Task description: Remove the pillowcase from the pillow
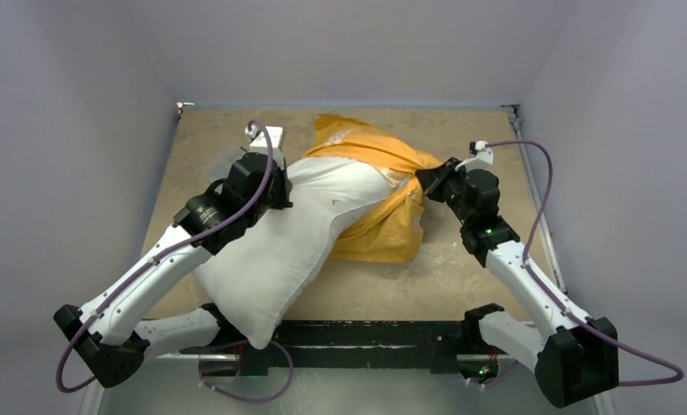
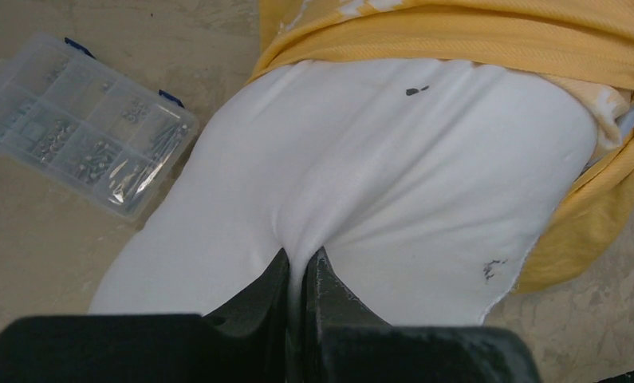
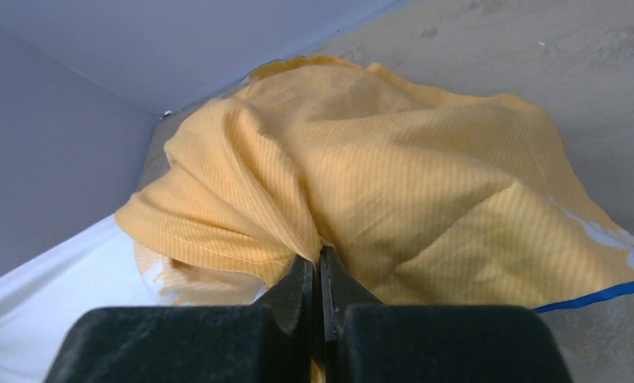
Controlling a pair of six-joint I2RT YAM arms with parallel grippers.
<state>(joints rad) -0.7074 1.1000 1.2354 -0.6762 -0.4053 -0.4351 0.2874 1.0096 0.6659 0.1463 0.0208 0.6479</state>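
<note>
Pressed together on a raised fold of white cloth, the left end effector pinched the pillow near its middle. The right end effector was likewise closed on a gathered bunch of the orange-yellow pillowcase.

The pillow lay diagonally across the counter, its near corner reaching the near edge between the 2 arms. Only its far end sat inside the pillowcase, which was bunched at the far centre and right.

The step in hand appeared to be the stripping itself, well advanced, with most of the pillow already bare. The next move would likely call for the 2 grips to draw apart: the right pulling the cloth toward the far right, the left anchoring the pillow or drawing it toward the near left. Either pinch was thin and could slip.

The left wrist view best showed a clear compartmented parts organiser just beside the pillow, and 2 dark marks on the white cloth. Only the right wrist view showed the blue edge of the pillowcase. The overhead view alone showed both arms at once.
</note>
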